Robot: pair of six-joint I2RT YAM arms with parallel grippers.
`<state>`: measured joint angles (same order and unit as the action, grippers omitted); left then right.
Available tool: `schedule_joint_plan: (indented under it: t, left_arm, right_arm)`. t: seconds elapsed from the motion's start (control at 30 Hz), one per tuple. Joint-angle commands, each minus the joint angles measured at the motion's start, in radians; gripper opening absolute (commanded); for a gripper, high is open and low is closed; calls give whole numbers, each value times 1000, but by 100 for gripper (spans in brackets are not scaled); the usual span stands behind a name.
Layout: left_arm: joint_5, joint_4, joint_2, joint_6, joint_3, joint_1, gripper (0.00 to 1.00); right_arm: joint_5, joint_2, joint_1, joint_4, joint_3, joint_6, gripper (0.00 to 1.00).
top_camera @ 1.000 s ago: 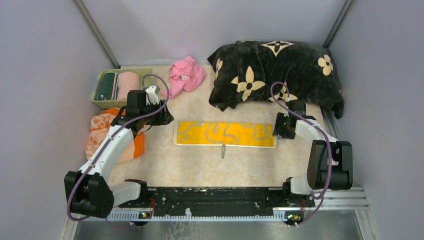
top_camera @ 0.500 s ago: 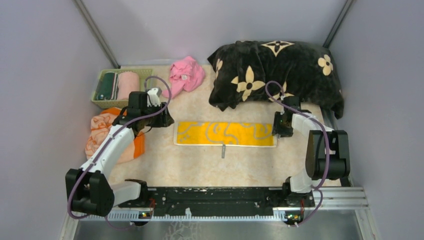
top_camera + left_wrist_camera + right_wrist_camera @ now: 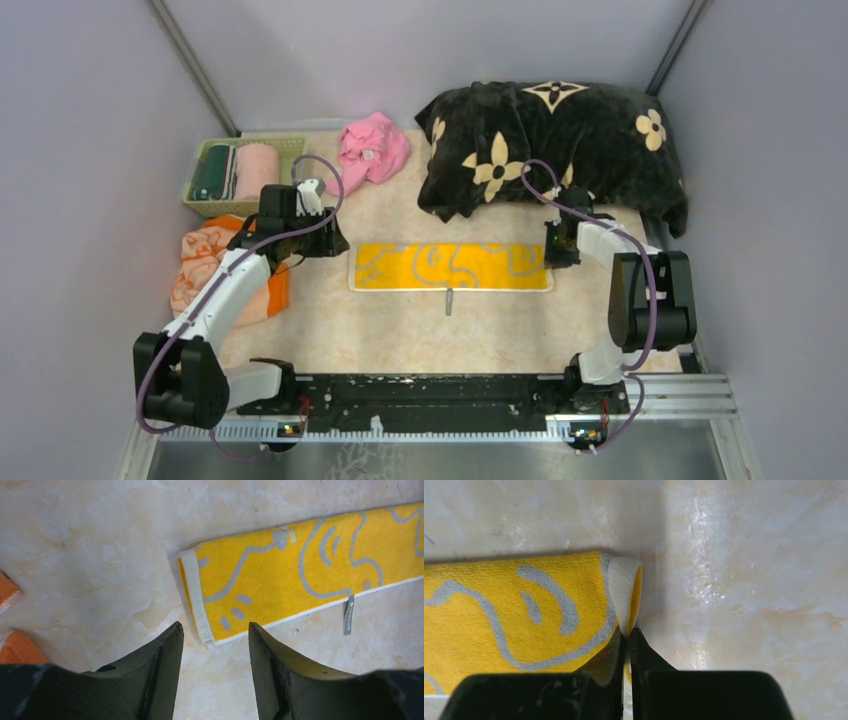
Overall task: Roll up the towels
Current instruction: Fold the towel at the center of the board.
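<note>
Yellow towel lies flat on the counter; right claw pinches its curled end, likely to start rolling; left claw gapes above the other end.

Lab robot cell w/ grey walls, mounting rail.

R claw at end of flat yellow towel.

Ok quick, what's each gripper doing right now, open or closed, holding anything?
Left gripper: open over one end of the yellow towel, holding nothing.
Right gripper: closed on the towel's other end, edge curled up.
</note>
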<state>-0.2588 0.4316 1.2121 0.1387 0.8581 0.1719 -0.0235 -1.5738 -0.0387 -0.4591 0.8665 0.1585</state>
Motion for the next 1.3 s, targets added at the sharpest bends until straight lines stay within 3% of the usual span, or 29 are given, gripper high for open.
schedule_joint_plan:
  t: [0.0, 0.23, 0.53, 0.8, 1.0, 1.27]
  left_arm:
    - [-40, 2, 23, 19, -12, -8, 56]
    - [-106, -19, 42, 84, -18, -8, 57]
    - [-267, -305, 78, 313, -194, 16, 56]
    - [-257, -434, 217, 370, -238, 70, 54]
    - [-242, -504, 292, 378, -262, 99, 50]
    - [-206, -525, 314, 363, -283, 129, 31]
  right_arm:
    - [160, 24, -4, -106, 63, -29, 0]
    - [345, 52, 33, -222, 219, -85, 0]
    - [-120, 133, -103, -173, 214, -31, 0]
    - [-304, 62, -304, -91, 262, 169, 0]
    - [-288, -38, -450, -58, 339, 265, 0]
    - [-158, -177, -613, -46, 450, 403, 0]
